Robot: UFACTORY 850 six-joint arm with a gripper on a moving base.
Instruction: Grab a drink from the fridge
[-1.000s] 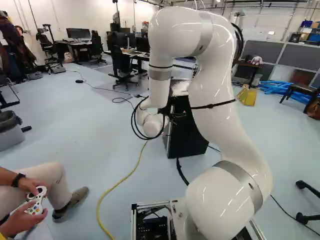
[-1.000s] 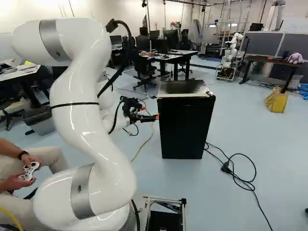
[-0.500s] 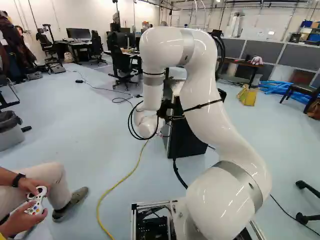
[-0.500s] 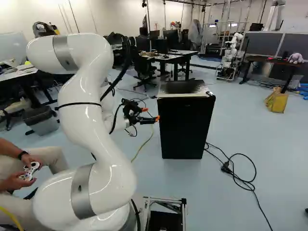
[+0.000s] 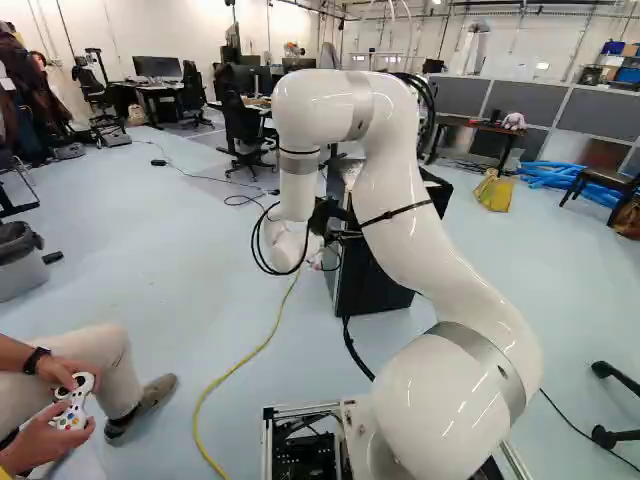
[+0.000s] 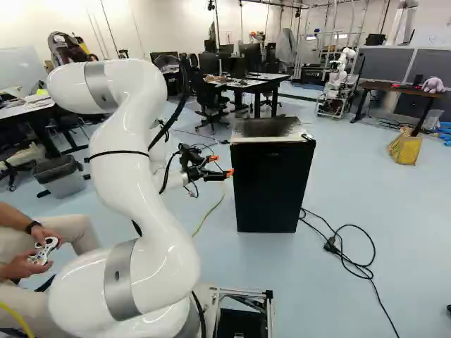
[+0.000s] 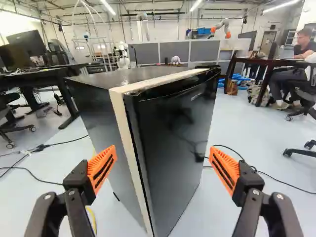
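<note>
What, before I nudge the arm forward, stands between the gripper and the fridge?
Nothing visible: the fridge is straight ahead of the open gripper. Its shut door, though, would bar any drink inside.

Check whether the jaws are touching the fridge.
Cannot tell. In the right base view an orange pad reaches the fridge in outline; the wrist view shows neither contact nor gap plainly.

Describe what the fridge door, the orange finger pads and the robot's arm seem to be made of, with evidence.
Fridge door: glossy black, mirroring blurred shapes; perhaps coated metal, though smooth plastic is possible.

Finger pads: matte orange, ribbed and slotted; probably rubber or flexible plastic.

Arm: smooth, glossy white with bright highlights, likely painted metal or plastic; its grey bands look metallic.
</note>
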